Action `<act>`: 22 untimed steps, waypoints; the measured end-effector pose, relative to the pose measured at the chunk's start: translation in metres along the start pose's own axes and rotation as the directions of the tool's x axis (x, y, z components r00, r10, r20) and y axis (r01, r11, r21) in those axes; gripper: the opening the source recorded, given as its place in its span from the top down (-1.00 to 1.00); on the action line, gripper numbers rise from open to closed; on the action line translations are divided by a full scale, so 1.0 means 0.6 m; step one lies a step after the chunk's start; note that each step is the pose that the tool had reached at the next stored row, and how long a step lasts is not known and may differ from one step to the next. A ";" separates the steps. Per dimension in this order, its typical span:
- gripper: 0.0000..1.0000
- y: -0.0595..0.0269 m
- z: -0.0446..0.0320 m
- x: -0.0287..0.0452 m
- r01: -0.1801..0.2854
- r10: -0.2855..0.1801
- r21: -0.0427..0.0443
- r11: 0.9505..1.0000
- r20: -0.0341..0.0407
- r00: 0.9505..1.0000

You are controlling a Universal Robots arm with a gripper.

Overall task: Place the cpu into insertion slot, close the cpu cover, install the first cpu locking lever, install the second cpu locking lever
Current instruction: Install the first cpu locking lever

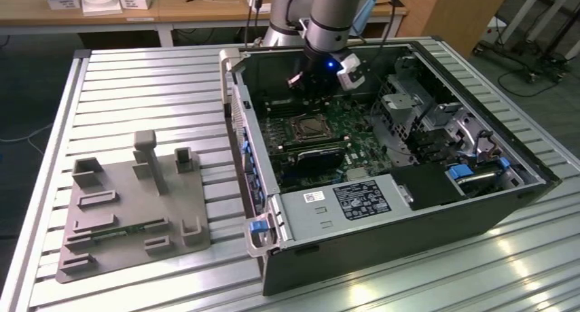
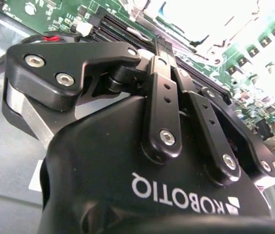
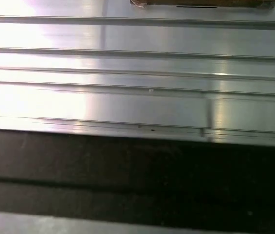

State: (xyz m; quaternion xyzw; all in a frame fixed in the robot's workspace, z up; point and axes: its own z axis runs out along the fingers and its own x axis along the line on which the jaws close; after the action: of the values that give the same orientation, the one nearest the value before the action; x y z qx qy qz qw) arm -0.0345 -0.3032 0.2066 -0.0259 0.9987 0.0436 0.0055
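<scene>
The open computer case (image 1: 381, 162) lies on its side with the green motherboard (image 1: 349, 139) facing up. In its middle sits the insertion slot (image 1: 313, 128), a silvery square frame around a tan centre; I cannot tell whether that is the cpu or whether the cpu cover lies flat. My gripper (image 1: 311, 98) hangs above the board, just behind the slot toward the case's rear wall. In the second wrist view the gripper (image 2: 160, 44) has its black fingers (image 2: 162, 97) drawn together, with nothing visible between them. The slot area (image 2: 200, 19) glares white beyond the tips.
A labelled grey box (image 1: 349, 200) fills the case's near end, with blue latches (image 1: 259, 226) beside it and a drive cage (image 1: 426, 115) on the exterior view's right. A grey fixture plate (image 1: 127, 210) lies on the slatted table (image 3: 137, 87).
</scene>
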 end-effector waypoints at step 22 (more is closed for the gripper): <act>0.80 0.004 0.006 -0.013 0.002 -0.002 0.000 1.000 0.000 1.000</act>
State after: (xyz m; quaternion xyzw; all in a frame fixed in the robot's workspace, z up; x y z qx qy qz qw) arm -0.0266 -0.2999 0.2034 -0.0268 0.9987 0.0435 0.0054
